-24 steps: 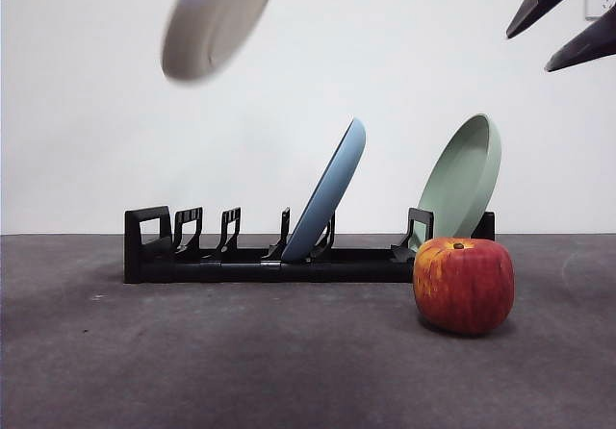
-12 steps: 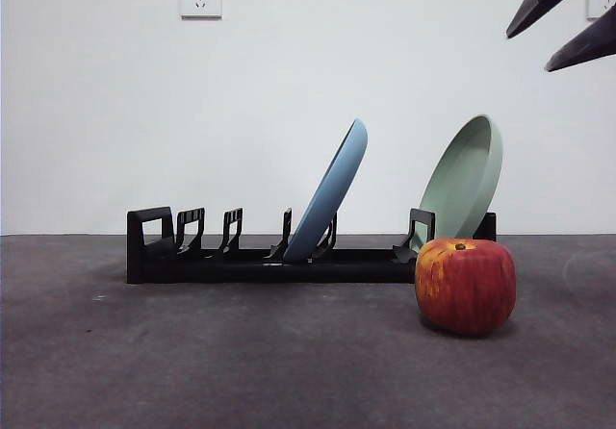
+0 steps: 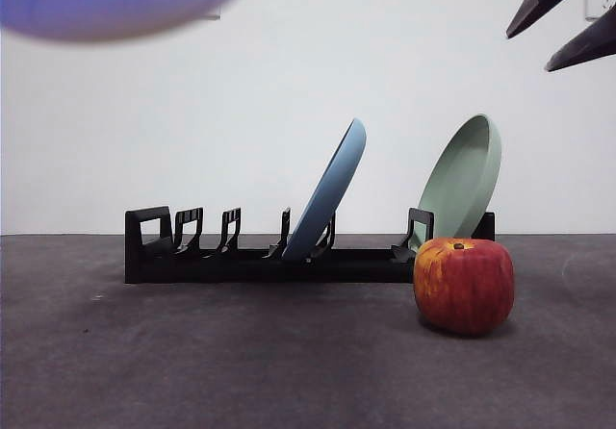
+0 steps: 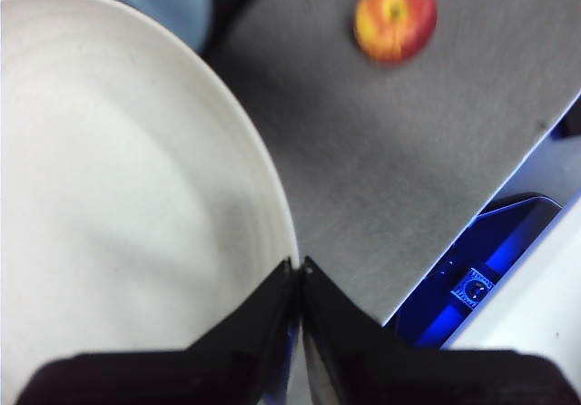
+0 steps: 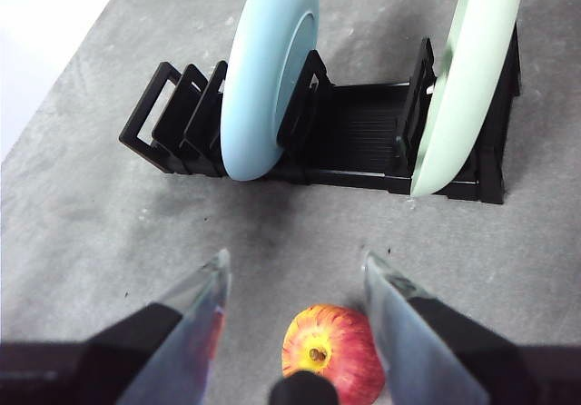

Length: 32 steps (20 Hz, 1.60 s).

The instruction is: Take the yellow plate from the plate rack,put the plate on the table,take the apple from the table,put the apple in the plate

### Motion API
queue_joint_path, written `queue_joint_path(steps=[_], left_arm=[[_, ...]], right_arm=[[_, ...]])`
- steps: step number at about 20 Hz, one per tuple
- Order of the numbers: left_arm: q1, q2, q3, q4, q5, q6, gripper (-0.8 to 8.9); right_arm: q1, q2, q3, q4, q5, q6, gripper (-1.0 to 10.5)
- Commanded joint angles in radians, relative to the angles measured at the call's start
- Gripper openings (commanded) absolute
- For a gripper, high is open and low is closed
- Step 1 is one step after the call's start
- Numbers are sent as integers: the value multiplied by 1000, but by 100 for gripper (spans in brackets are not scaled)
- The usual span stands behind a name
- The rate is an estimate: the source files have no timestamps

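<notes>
Worktop [image 3: 289,371]: apple [image 3: 464,285] lower right; I kept left pincer [image 4: 298,273] pinching yellow plate [image 4: 118,205]; right pincer [image 5: 295,273] spread.

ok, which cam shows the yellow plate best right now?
Left wrist view: the yellow plate fills it, sharp, rim pinched by the left hand. Front view catches only a blurred bluish edge at the top. Right wrist view doesn't show it.

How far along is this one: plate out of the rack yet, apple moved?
Done: the yellow plate is out of the rack. In hand: the left gripper holds it by the rim, above the table. Left: set it down, then the apple, under the open right gripper.
</notes>
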Motion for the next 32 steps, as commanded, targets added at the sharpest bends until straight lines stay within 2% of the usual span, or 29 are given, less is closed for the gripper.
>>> queue_joint_path(steps=[1, 4, 6, 11, 16, 21, 24, 28, 32], left_arm=[[-13, 39, -104, 144, -6, -27, -8], [-13, 133, -210, 280, -5, -24, -8], [-10, 217, -237, 317, -5, 8, -9], [-10, 425, -243, 407, 40, 57, -9], [-2, 524, -243, 465, 98, 79, -9], [6, 535, -243, 468, 102, 79, 21], [26, 535, -243, 454, 98, 79, 281], [45, 488, -243, 445, 88, 79, 293], [50, 283, -242, 485, 36, 79, 292]], right_arm=[[0, 1, 4, 6, 3, -8, 252], [0, 1, 4, 6, 3, -8, 252], [0, 1, 4, 6, 3, -8, 252], [0, 1, 4, 6, 3, -8, 252], [0, 1, 4, 6, 3, -8, 252], [0, 1, 4, 6, 3, -8, 252], [0, 1, 4, 6, 3, -8, 252], [2, 1, 4, 6, 2, -9, 263], [32, 1, 4, 6, 5, -45, 419]])
